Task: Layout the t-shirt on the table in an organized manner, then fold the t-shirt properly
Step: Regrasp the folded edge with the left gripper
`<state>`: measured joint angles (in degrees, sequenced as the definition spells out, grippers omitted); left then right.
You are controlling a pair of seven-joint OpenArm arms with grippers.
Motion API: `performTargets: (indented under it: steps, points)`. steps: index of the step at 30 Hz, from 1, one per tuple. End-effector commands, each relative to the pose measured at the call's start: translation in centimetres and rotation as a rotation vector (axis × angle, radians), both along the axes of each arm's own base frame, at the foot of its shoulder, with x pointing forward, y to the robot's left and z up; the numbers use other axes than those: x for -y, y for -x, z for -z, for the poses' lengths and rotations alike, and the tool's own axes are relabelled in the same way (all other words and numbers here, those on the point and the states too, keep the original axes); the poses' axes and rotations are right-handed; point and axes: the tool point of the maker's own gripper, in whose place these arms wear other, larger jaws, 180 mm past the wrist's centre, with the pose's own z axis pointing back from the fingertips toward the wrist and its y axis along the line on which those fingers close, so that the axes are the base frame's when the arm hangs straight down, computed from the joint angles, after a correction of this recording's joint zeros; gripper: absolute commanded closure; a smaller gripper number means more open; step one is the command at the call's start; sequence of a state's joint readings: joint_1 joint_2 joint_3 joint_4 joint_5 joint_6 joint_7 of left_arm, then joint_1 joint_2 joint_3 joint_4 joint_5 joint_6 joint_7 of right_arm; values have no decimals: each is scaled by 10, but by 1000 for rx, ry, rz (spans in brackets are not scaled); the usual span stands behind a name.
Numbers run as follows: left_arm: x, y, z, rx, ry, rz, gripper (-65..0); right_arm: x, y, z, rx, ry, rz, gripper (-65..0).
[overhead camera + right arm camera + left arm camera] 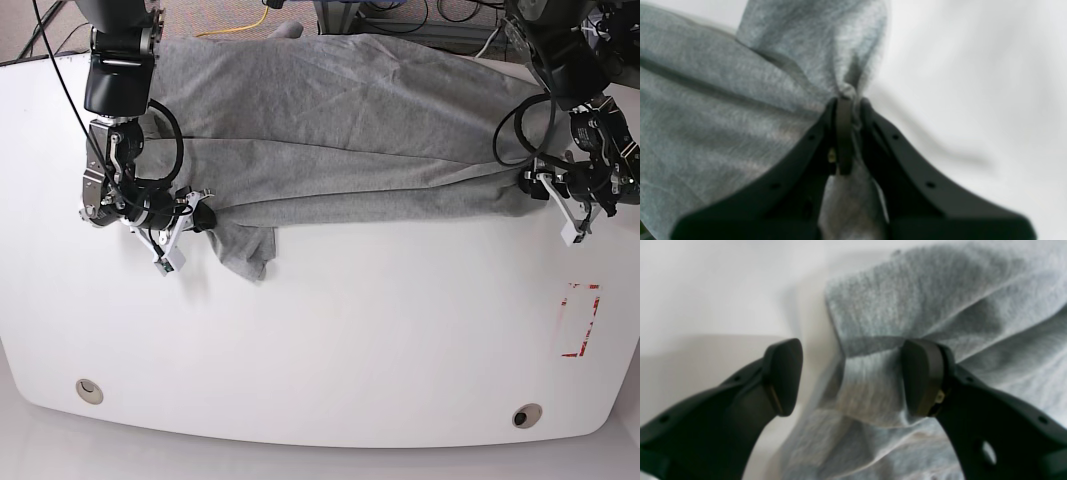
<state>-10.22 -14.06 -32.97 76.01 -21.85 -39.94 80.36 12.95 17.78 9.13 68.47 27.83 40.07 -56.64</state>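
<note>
From my station I find the t-shirt (340, 130) spread across the far half of the table (330, 340), running nearly the full width between my two arms, its far edge at the table's back edge. The cloth is folded over lengthwise, with a long crease and a doubled near edge running roughly straight from one arm to the other; a sleeve (247, 250) hangs out below that edge toward the near side, close to the right arm. No lettering shows on the upper face. The right gripper (848, 100) has its jaws together, pinched on a bunched corner of the t-shirt (723, 100), and the fabric fans out from the pinch in tight folds (the base view puts this grip at the shirt's end on that view's left). The left gripper (853, 373) stands with its jaws well apart, holding nothing: one fingertip (923, 376) rests against or just over a folded edge of the t-shirt (923, 300), the other fingertip (783, 373) is over bare table (706, 290), and the shirt's edge lies in the gap between them. Whether the first tip truly touches the cloth I cannot tell, as the wrist picture is blurred. In the base view the left gripper (560, 195) sits at the opposite end of the shirt. The near half of the table carries a red tape outline (580, 320) near the left arm's side and two grommets (89, 389) toward the front corners, all well apart from the shirt.
</note>
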Motion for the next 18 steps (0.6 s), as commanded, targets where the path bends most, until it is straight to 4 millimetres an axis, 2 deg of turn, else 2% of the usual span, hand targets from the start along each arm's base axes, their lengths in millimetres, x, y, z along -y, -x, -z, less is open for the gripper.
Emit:
performTargets:
  steps: [1,6,12,18]
  points:
    - [-3,-4,-9,40,8,4,-433,7,-8,-9,26,19,4,-3]
    - [-9,0,-13,55,26,5,-433,7,-8,-9,26,19,4,-3]
    - [-6,8,-8,48,52,8,-433,7,-8,-9,26,19,4,-3]
    - [-2,6,-10,62,70,12,-433,7,-8,-9,26,19,4,-5]
